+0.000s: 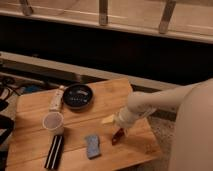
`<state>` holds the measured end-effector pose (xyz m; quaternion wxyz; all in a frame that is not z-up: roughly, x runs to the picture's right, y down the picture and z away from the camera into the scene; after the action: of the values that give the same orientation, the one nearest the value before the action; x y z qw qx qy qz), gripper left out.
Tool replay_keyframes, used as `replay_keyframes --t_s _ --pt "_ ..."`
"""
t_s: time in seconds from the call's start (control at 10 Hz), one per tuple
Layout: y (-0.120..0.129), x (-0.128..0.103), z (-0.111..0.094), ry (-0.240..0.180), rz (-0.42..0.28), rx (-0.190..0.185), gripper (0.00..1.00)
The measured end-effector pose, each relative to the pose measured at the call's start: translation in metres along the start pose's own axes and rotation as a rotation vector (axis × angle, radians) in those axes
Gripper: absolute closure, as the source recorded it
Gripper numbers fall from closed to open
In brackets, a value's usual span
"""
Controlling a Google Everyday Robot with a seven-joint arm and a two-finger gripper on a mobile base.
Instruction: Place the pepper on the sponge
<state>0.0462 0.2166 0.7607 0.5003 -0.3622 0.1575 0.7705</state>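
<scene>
tool (120, 130) at pepper (117, 136), not touching, near sponge (92, 145)

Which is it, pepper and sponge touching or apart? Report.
Apart. Camera view shows bare wood between pepper and sponge; the hand sits just above the pepper.

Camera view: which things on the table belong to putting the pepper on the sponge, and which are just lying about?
Job: slim dark red pepper; flat blue-grey sponge; gripper, at the pepper, beside the sponge.
Lying about: round grey cup; round black dish; black-and-white striped bar; pale oblong object; small yellowish piece.
</scene>
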Motion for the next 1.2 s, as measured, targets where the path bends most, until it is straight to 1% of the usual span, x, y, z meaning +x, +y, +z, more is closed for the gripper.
replay_keyframes --t_s 0.1,0.2,0.4,0.5,0.7,0.9,1.0,1.2 --pt "0.006 0.001 0.002 0.004 -0.008 0.005 0.15" --pt "0.005 0.000 0.003 0.001 -0.003 0.007 0.15" --pt "-0.006 -0.004 -0.001 -0.022 0.028 0.043 0.15" --pt "-0.010 -0.007 -0.002 -0.036 0.044 0.055 0.15" --pt "-0.020 -0.011 -0.005 -0.054 0.066 0.064 0.15" --pt "-0.026 -0.015 -0.004 -0.059 0.084 0.056 0.15" --pt "-0.033 -0.018 -0.004 -0.063 0.094 0.043 0.15" --pt "-0.037 -0.024 -0.002 -0.069 0.098 0.017 0.15"
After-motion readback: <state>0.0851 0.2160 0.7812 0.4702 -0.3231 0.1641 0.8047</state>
